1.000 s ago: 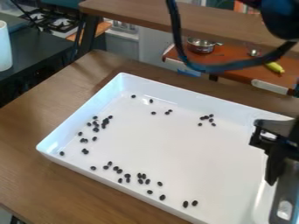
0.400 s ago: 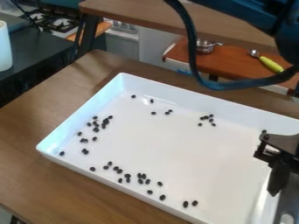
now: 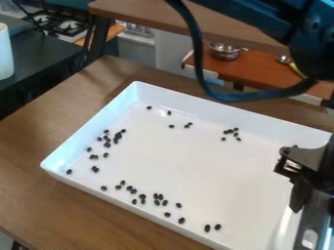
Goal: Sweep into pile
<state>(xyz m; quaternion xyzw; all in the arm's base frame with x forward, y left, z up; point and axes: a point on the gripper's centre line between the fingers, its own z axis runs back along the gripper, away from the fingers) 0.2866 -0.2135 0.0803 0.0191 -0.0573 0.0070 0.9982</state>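
At the right edge hangs the black gripper (image 3: 301, 195), over the right side of the white tray (image 3: 85, 133); its far side is cut off by the view's edge, and how its jaws stand is unclear. Dark beans lie scattered on the tray floor. One group (image 3: 117, 135) is near the left wall, another (image 3: 157, 199) along the near wall, and a small cluster (image 3: 231, 131) toward the far wall. A pair (image 3: 213, 227) lies at the near edge, well left of the gripper. Part of the tray's right side is hidden behind the arm.
The tray's raised walls stand on a brown wooden table (image 3: 39, 190). Behind are a raised wooden shelf (image 3: 150, 19), a red-brown counter with a metal pot (image 3: 225, 51), and a toy stove (image 3: 58, 22). A white cylinder (image 3: 5, 51) stands at the far left.
Over the last second the upper arm and its cable have swung leftward. The gripper shifted right and down, then back slightly left. The bean groups on the left look unmoved.
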